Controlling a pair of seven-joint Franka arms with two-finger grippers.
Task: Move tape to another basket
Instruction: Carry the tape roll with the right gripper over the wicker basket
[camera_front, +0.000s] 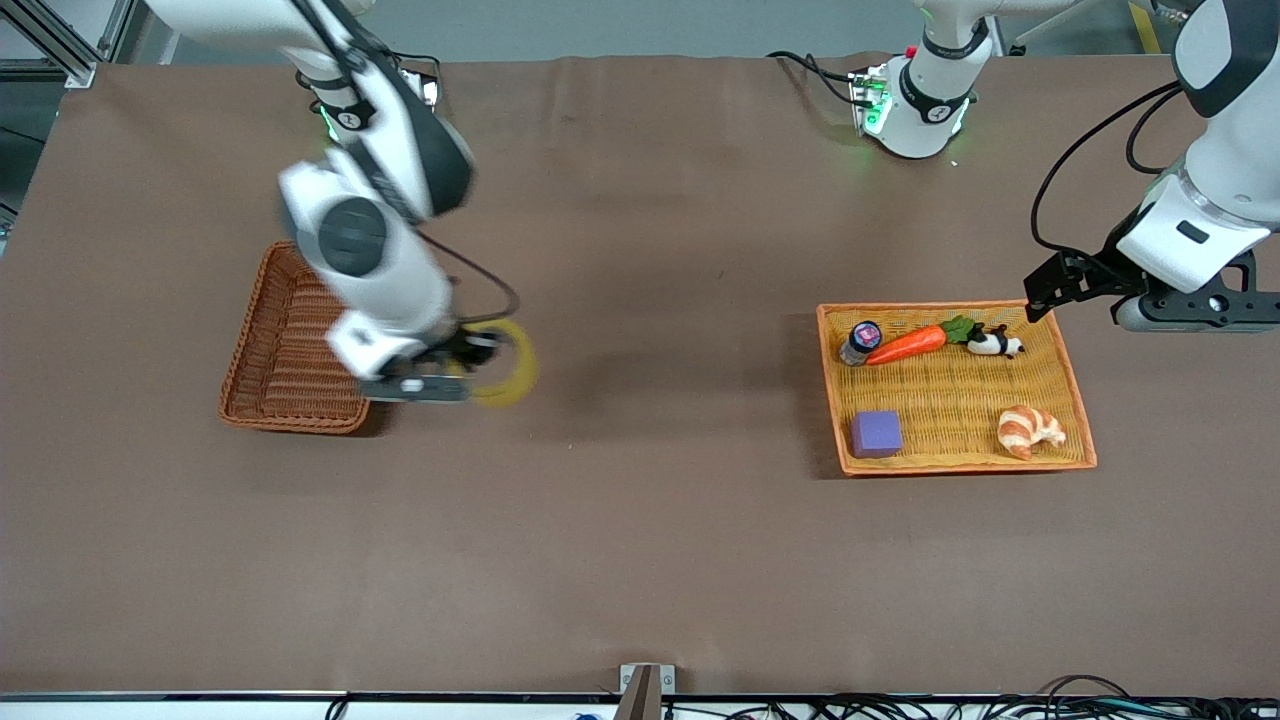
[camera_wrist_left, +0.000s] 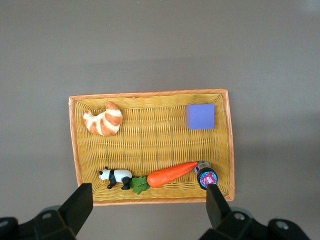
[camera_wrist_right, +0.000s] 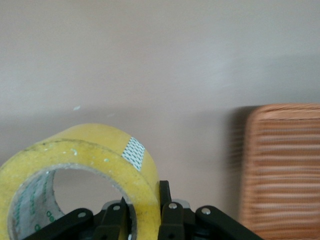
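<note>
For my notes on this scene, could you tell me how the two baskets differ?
The reddish-brown basket, toward the right arm's end, is narrower and shows nothing inside; the orange-yellow tray basket, toward the left arm's end, is wider and holds several toys. The right gripper holds the tape beside the former; the open left gripper hangs over the latter. Both are rectangular and woven.

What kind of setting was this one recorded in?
Probably a robotics lab bench: a brown-covered table, loose cables along its edge, and play props such as the carrot in the orange tray.
</note>
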